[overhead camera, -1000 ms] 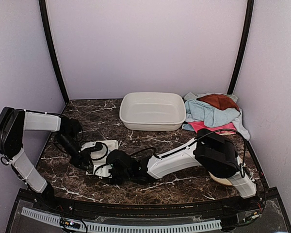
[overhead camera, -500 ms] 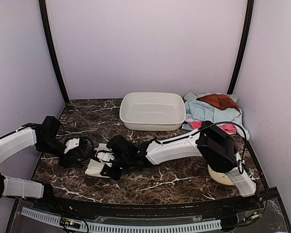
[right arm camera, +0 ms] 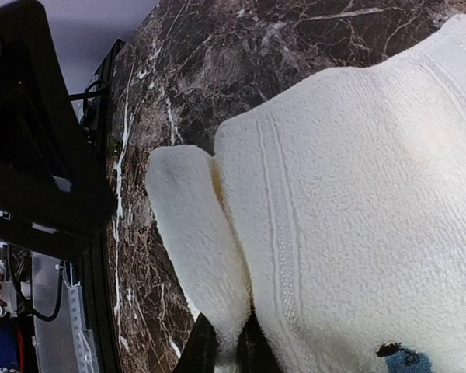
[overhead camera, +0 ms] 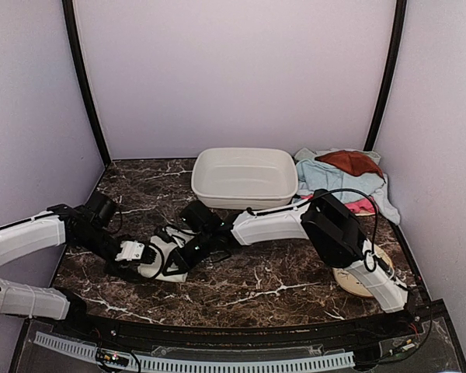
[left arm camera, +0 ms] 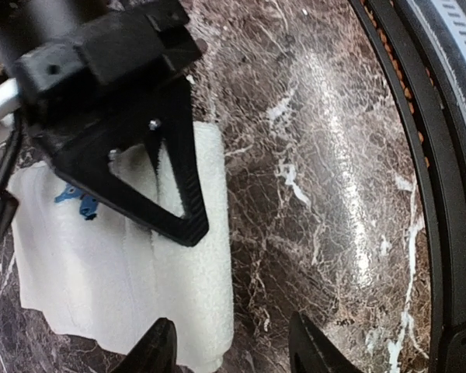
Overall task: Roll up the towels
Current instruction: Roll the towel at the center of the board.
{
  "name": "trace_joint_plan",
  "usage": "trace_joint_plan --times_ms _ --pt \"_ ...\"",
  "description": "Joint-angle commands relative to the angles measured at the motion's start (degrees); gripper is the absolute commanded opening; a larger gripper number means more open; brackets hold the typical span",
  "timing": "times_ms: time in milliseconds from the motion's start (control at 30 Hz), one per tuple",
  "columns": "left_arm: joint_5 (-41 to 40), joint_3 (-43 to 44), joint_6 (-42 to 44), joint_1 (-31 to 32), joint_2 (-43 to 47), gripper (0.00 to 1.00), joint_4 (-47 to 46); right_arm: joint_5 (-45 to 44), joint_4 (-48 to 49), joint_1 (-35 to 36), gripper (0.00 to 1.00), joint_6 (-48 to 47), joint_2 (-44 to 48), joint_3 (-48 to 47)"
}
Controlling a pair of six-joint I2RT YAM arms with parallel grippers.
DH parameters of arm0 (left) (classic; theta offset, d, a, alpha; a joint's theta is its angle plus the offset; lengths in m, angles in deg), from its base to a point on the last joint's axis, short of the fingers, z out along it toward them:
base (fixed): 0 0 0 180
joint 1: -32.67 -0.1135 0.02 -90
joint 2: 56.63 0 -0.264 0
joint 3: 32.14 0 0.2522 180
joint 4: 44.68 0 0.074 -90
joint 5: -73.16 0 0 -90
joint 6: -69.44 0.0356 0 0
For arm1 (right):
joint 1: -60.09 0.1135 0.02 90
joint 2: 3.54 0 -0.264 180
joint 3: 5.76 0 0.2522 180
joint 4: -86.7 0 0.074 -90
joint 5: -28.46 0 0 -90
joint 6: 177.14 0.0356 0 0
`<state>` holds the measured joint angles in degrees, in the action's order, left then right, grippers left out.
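Note:
A cream-white towel with a small blue mark lies on the marble table, and its near edge is folded over into a thick roll. My right gripper is shut on that rolled edge, with the fold pinched between its fingertips. My left gripper is open at the roll's end. In the left wrist view its fingertips straddle the towel's edge without gripping it. Rust-brown, light blue and pink towels lie piled at the back right.
A white plastic basin stands at the back centre. A round beige disc lies at the right, under the right arm. The table's black front rim runs close to the left gripper. Purple walls enclose the table.
The left arm pulled away to the left, then came back to the towel's end. The right gripper turned almost in place, staying shut on the towel's folded edge.

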<state>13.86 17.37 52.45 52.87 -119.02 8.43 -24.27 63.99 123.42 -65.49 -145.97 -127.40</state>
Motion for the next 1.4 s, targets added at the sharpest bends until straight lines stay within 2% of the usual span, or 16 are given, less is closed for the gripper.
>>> trace_joint_plan --times_ms 0,133,667,767,867,967,1033,1233,1367 --pt "-7.1 -1.5 -2.4 4.3 -3.9 0.50 -5.9 0.5 -5.7 -0.5 0.00 4.2 -3.6 -1.1" --pt "-7.9 1.2 -5.8 4.9 -8.1 0.46 -7.8 1.4 -5.6 -1.1 0.00 6.8 -4.8 -1.8" --pt "-12.3 -6.1 -2.4 6.5 -9.9 0.49 -15.3 7.8 -3.9 -2.3 0.00 13.8 -6.9 -3.6" --pt "-13.6 -7.0 -1.6 6.8 -11.0 0.46 -16.1 8.9 -2.4 -2.5 0.02 14.8 -6.5 -3.0" --pt "-15.3 -6.7 -2.5 6.8 -14.0 0.36 -16.5 8.6 0.1 -2.7 0.13 15.6 -4.9 -1.3" --pt "-15.3 -4.8 -4.4 6.7 -16.9 0.18 -14.8 7.5 1.4 -3.4 0.25 16.0 -2.4 0.6" --pt "-14.5 -4.2 -5.0 6.7 -17.1 0.10 -13.7 6.3 1.5 -4.2 0.34 15.5 -0.3 2.5" --pt "-8.0 -2.0 -5.2 6.0 -13.8 0.04 -4.9 -3.4 -5.0 -7.0 0.42 8.1 9.3 9.3" --pt "-4.4 -0.5 -6.4 5.1 -13.1 0.04 0.1 -12.9 -5.2 -9.5 0.47 4.3 19.5 18.1"
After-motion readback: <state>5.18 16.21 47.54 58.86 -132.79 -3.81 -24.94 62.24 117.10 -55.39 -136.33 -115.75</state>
